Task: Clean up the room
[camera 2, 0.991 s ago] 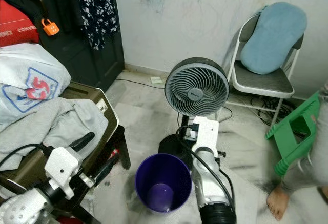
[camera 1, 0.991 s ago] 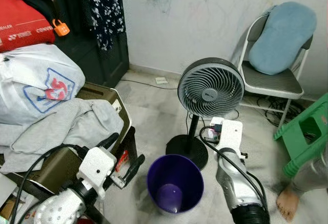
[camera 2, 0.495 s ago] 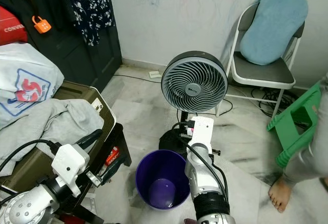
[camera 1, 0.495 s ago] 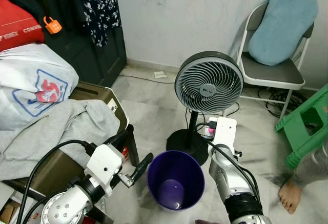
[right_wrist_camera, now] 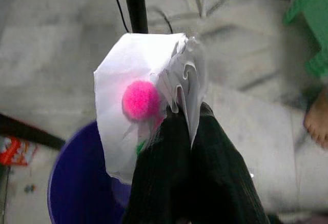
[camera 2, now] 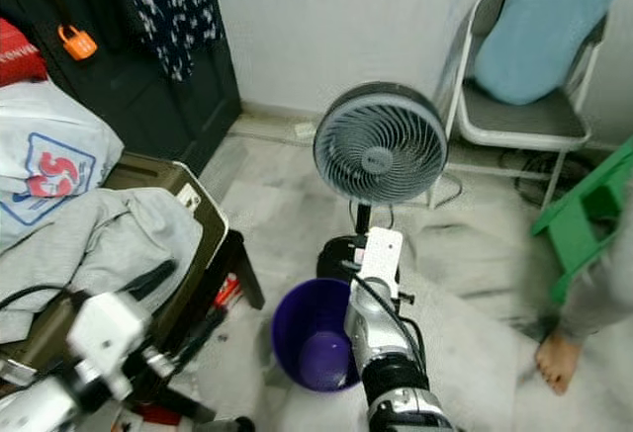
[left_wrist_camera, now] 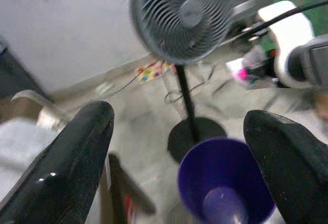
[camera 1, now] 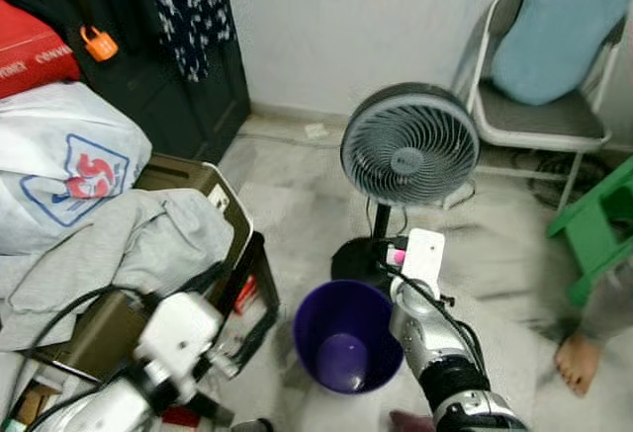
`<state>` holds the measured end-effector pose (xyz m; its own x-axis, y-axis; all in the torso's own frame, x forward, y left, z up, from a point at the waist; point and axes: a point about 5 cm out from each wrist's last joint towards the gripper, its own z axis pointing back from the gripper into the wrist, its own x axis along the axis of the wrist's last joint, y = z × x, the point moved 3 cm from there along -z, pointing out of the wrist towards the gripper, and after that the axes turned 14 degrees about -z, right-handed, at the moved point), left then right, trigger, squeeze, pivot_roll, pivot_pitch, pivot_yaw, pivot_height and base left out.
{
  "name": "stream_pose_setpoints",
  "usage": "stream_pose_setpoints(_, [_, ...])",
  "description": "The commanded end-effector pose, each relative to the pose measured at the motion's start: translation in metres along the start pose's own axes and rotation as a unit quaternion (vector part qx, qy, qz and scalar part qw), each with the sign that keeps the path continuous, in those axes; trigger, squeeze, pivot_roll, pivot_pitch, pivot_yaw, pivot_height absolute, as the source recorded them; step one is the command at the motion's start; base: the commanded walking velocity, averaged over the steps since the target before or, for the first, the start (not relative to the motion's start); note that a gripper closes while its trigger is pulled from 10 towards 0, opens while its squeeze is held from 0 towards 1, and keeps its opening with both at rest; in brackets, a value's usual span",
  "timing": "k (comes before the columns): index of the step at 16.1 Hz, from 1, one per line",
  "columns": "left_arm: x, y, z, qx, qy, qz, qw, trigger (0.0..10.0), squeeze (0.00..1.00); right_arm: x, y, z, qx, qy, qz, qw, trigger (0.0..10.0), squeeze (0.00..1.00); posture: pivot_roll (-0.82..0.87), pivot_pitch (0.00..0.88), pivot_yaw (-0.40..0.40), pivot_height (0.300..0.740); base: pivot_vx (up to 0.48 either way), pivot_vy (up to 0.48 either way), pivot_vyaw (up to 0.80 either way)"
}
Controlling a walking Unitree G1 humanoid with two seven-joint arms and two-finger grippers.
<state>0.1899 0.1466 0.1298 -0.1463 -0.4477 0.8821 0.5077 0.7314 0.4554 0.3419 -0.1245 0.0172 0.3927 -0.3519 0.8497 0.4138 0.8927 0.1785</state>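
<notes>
Right tool [right_wrist_camera: 187,126] pinching white wrapper [right_wrist_camera: 146,90], above purple bin [camera 1: 346,348]

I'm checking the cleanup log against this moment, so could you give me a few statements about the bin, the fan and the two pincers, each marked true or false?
1. The right pincer is shut on a white wrapper with a pink ball. True.
2. The purple bin lies tipped on its side. False: it stands upright on the floor, mouth up.
3. The left pincer holds the grey cloth. False: its fingers are spread apart with nothing between them.
4. The grey fan stands just behind the bin. True.
5. A blue cushion rests on the folding chair. True.
6. The green stool stands on the robot's left. False: it is on the right, near a person's bare foot.
</notes>
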Motion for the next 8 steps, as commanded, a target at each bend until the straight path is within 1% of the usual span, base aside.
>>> stream_pose_setpoints(1, [0.004, 0.004, 0.005, 0.008, 0.004, -0.004, 1.000, 10.0, 0.00, -0.007, 0.007, 0.001, -0.004, 0.015, -0.007, 1.000, 10.0, 0.00, 0.25, 0.205, 0.088, 0.740, 0.000, 0.000, 0.00])
stream_pose_setpoints(2, [0.007, 0.003, 0.007, -0.002, 0.003, -0.007, 1.000, 10.0, 0.00, -0.011, 0.008, 0.001, -0.010, 0.028, -0.005, 1.000, 10.0, 0.00, 0.26, 0.213, 0.094, 0.740, 0.000, 0.000, 0.00])
stream_pose_setpoints(4, [0.008, 0.004, 0.009, -0.006, 0.003, -0.010, 1.000, 10.0, 0.00, -0.012, 0.008, 0.001, -0.012, 0.029, -0.005, 0.999, 10.0, 0.00, 0.26, 0.220, 0.100, 0.740, 0.000, 0.000, 0.00])
stream_pose_setpoints(6, [0.015, 0.006, 0.011, -0.016, -0.003, -0.010, 1.000, 10.0, 0.00, -0.013, 0.006, -0.002, -0.017, 0.030, -0.001, 0.999, 10.0, 0.00, 0.27, 0.235, 0.120, 0.740, 0.000, 0.000, 0.00])
stream_pose_setpoints(7, [0.019, 0.004, 0.011, -0.035, -0.013, -0.008, 0.999, 10.0, 0.00, -0.017, 0.002, -0.003, -0.017, 0.040, -0.003, 0.999, 10.0, 0.00, 0.27, 0.237, 0.126, 0.740, 0.000, 0.000, 0.00])
stream_pose_setpoints(8, [0.022, 0.003, 0.010, -0.058, -0.020, -0.009, 0.998, 10.0, 0.00, -0.021, 0.004, -0.002, -0.010, 0.047, -0.008, 0.999, 10.0, 0.00, 0.27, 0.234, 0.137, 0.740, 0.000, 0.000, 0.00])
